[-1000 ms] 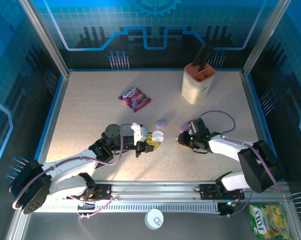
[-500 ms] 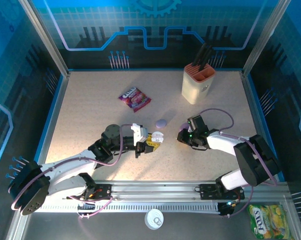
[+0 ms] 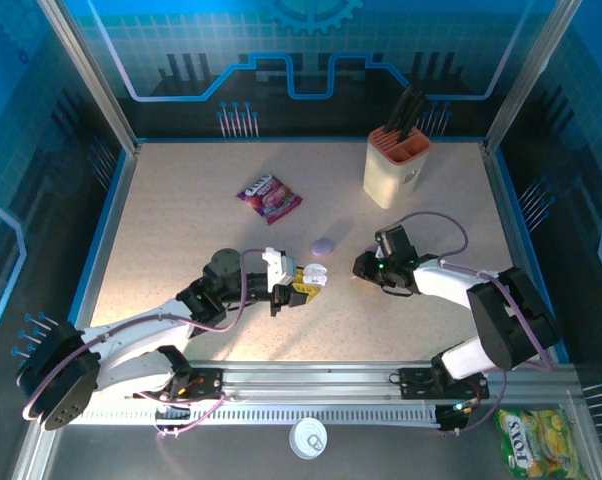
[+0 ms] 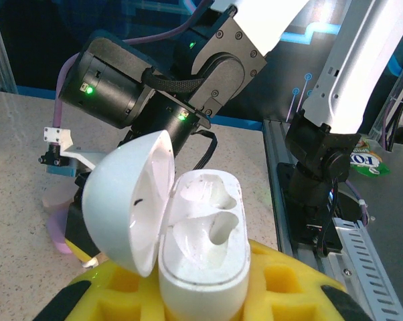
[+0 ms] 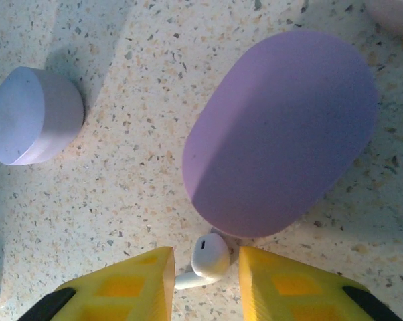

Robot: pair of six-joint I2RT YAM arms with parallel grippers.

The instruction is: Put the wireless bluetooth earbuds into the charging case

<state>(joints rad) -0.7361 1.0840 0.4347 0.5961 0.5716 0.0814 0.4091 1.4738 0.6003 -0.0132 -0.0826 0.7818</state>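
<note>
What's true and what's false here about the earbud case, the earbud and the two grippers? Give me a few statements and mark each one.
The white charging case in the left gripper has its lid open. True.
Both of its sockets hold earbuds. False: both look empty.
A white earbud lies between the fingers of the right gripper. True.
The purple case beside that earbud is open. False: it lies closed.
</note>
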